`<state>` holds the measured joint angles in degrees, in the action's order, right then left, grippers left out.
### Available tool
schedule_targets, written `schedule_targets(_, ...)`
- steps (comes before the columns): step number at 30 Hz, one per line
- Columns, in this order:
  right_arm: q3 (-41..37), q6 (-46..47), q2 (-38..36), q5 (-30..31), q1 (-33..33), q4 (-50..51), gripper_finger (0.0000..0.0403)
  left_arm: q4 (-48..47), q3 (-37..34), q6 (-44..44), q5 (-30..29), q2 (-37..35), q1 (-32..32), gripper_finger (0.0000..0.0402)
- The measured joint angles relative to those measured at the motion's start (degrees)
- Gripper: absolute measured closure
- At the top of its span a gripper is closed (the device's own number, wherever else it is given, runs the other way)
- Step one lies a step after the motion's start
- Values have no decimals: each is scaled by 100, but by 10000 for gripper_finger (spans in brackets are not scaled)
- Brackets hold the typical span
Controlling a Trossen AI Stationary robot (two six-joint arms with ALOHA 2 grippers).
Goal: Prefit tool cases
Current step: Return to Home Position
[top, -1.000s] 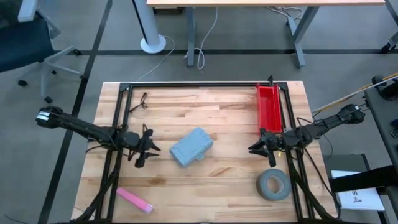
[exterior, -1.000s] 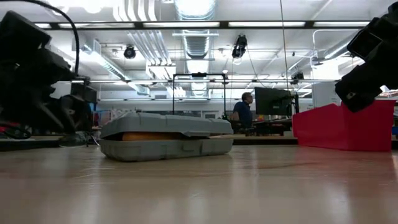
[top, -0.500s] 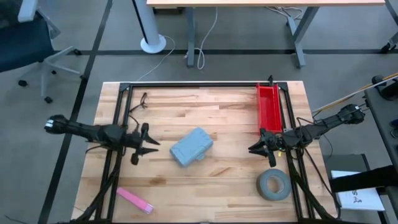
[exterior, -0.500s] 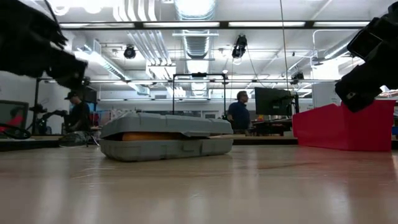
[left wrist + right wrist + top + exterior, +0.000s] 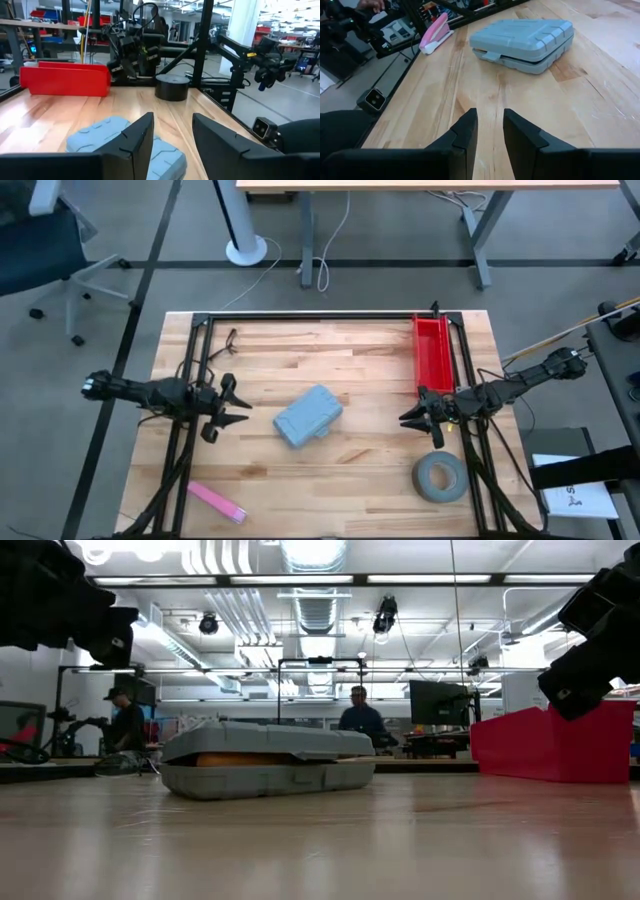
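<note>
Blue-grey case [image 5: 308, 416] sits slightly ajar at surface [image 5: 370, 480] centre, so I hold both arms clear: left pincer [image 5: 236, 405] partly open by left edge, right pincer [image 5: 410, 418] narrowly parted by right edge.

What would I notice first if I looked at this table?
Probably the blue-grey tool case, lying slightly ajar in the middle of the wooden table with nothing touching it. Next comes the bright red bin along the table's right edge. Then the two dark arms on either side of the case, with the left gripper and the right gripper both open and empty.
</note>
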<state>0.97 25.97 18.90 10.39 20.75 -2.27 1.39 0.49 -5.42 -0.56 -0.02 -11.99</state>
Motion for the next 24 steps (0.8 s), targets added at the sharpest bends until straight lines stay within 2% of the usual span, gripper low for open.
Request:
schedule_targets(16, 2, -1, -30, -2, -2, 23, 358, 243, 0, -1, 3, 5, 9, 285)
schedule_targets(20, 0, -1, -405, -4, -4, 24, 358, 260, 0, -1, 2, 102, 9, 285)
schedule_targets(24, -15, -1, -1145, -7, -4, 4, 352, 262, 0, -1, 4, 226, 9, 278)
